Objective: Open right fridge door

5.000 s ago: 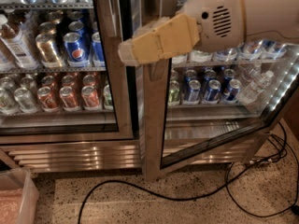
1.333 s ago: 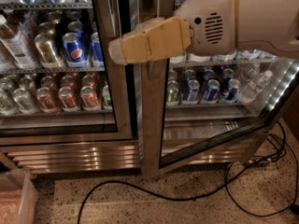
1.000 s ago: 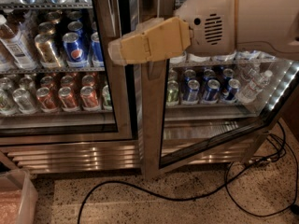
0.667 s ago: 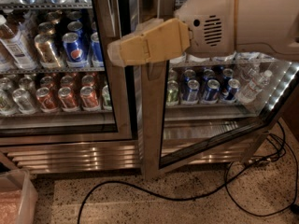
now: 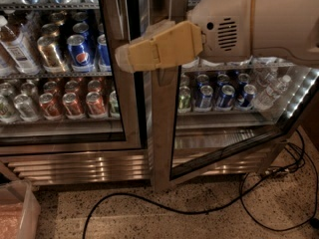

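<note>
One Pepsi can (image 5: 79, 54) legible, pincer (image 5: 122, 59) at ajar right fridge door (image 5: 164, 133) frame (hold indiscernible)

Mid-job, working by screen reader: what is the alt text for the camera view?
The glass right fridge door in its brushed steel frame stands ajar, free left edge swung toward the camera. The tan end effector sits at that edge's upper part, on a cream arm from the right. The matching left door is closed.
</note>
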You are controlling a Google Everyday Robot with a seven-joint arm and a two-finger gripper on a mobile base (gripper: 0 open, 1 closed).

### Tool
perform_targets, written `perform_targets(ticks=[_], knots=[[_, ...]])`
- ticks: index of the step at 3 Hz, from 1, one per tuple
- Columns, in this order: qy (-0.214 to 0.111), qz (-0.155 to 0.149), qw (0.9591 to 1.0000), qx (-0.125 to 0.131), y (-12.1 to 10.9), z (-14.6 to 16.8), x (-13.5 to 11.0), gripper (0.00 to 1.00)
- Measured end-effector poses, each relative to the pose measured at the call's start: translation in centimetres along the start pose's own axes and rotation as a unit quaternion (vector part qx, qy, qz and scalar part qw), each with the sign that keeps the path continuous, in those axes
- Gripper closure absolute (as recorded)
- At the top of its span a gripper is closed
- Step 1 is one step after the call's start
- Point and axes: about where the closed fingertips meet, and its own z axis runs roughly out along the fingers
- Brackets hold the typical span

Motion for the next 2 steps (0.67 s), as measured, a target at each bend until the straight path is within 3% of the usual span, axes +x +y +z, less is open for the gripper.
perform_targets(ticks=[2], knots=[[-0.001,-0.008,0.9999,0.011,-0.08,0.07,0.11,0.00]])
